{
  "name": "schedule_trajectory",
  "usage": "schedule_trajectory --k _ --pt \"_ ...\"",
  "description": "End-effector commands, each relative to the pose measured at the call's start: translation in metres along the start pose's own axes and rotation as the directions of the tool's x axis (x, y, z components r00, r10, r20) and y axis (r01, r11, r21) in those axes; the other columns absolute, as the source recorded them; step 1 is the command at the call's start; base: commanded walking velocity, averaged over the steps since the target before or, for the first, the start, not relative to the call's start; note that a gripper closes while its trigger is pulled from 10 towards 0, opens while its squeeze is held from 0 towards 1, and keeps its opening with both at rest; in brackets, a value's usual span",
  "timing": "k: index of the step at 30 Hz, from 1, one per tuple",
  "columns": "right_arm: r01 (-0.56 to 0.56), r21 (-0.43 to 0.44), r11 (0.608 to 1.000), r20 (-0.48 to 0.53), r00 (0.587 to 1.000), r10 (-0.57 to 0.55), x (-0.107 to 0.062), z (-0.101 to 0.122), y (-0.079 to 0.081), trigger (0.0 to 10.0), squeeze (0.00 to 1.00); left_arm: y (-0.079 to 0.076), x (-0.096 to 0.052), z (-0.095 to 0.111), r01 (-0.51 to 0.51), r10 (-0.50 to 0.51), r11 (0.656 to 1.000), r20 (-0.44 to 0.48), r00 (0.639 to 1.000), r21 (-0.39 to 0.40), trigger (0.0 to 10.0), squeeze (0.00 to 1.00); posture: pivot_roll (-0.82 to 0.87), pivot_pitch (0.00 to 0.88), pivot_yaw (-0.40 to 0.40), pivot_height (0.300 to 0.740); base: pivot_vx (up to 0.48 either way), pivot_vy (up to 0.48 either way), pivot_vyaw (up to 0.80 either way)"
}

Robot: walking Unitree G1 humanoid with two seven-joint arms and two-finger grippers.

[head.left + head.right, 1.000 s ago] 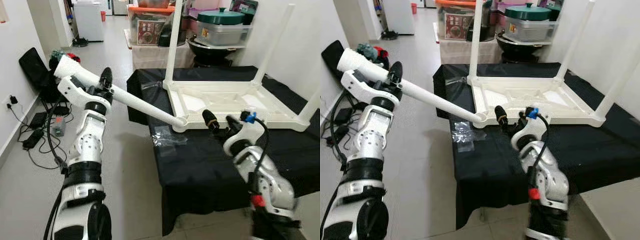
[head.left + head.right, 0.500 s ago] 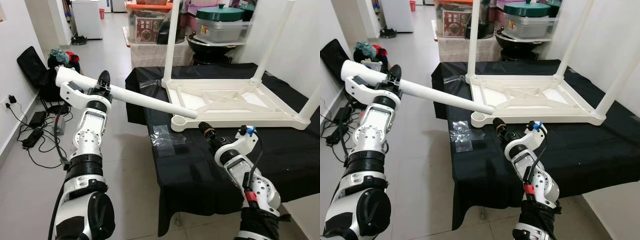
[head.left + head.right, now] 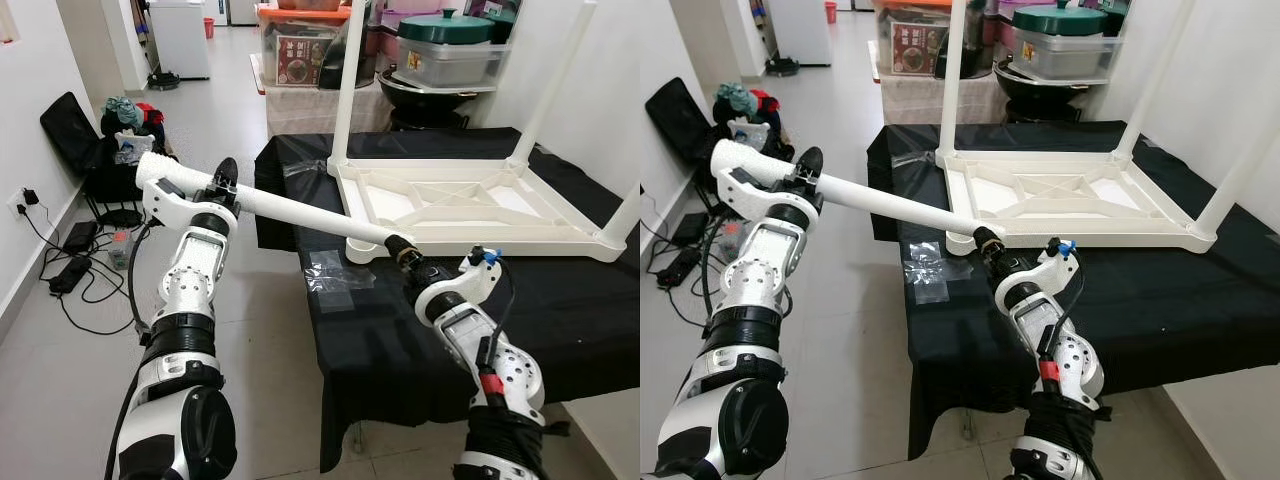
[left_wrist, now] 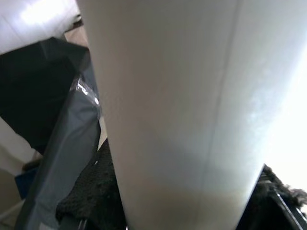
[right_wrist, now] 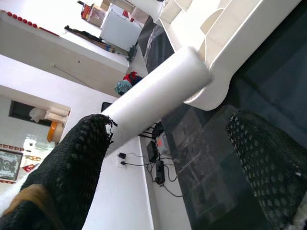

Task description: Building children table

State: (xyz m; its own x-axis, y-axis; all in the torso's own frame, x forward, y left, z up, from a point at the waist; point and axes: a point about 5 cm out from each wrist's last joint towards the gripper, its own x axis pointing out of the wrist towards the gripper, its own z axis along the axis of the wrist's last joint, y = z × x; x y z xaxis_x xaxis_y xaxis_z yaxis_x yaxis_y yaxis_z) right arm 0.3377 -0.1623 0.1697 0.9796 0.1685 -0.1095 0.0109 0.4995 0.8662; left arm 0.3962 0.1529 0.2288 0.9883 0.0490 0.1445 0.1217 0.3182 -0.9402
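The white children's table (image 3: 450,205) lies upside down on a black cloth, with three legs standing up from its corners. A fourth white leg (image 3: 300,213) stretches almost level from the left towards the front-left corner socket (image 3: 362,250). My left gripper (image 3: 218,180) is shut on the leg near its far end; in the left wrist view the leg (image 4: 182,96) runs close along the camera. My right gripper (image 3: 403,252) is at the leg's free end by the socket. In the right wrist view its fingers (image 5: 72,163) stand open on either side of the leg (image 5: 158,91).
A clear plastic bag (image 3: 335,272) lies on the black cloth (image 3: 400,330) near the front-left corner. Storage boxes and a lidded pot (image 3: 445,45) stand behind the table. A black chair stands and cables lie on the floor at the left. Bare floor runs along the table's left side.
The right gripper has moved in to the leg's free end. The left arm has shifted the leg, but its free end is still just above the corner socket.
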Motion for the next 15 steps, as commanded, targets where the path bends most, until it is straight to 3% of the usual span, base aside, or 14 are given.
schedule_trajectory --k 1,15 --pt "0.001 0.041 0.999 -0.003 1.000 -0.001 0.002 -0.002 0.001 10.0 0.00 0.003 -0.001 -0.003 -0.003 0.002 0.999 -0.012 1.000 -0.038 0.0 0.00 0.04 0.000 -0.059 0.740 0.000 0.000 0.00" --pt "-0.040 0.130 0.991 0.030 0.999 0.036 0.014 0.002 0.014 10.0 0.00 0.005 -0.003 -0.023 0.020 -0.028 0.996 -0.093 0.995 -0.084 0.0 0.00 0.04 0.000 -0.065 0.740 0.000 0.000 0.00"
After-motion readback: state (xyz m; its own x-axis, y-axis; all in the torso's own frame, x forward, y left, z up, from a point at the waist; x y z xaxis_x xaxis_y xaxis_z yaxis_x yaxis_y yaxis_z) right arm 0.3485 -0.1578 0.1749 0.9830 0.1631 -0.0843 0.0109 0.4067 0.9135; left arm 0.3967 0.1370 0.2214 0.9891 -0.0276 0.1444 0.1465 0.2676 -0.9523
